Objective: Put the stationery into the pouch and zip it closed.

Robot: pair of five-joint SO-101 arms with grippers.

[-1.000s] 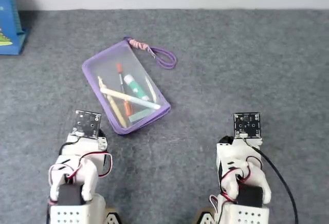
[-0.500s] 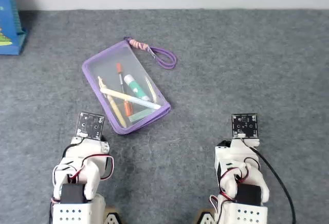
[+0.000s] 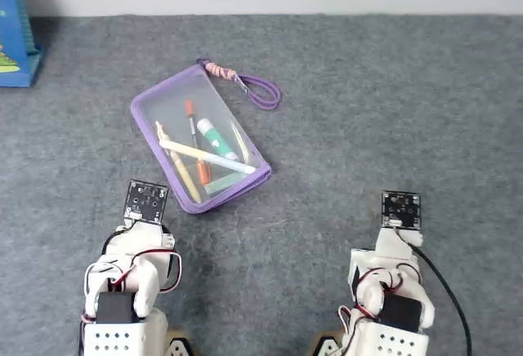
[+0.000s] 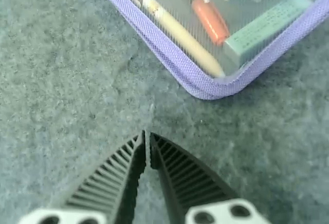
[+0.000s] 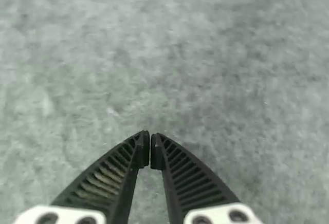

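Note:
A clear pouch with purple trim lies at an angle on the grey carpet, with pens, a pencil and an eraser inside and a purple wrist loop at its far end. Its zip edge looks closed. In the left wrist view the pouch's near corner lies just beyond my left gripper, which is shut and empty. The left arm sits near the front, just short of the pouch. My right gripper is shut over bare carpet, with the right arm at the front right.
A blue box stands at the far left edge. A pale wall runs along the back of the carpet.
Both arms have drawn back toward the front edge; the right arm also shifted slightly to the right. The pouch has not moved.

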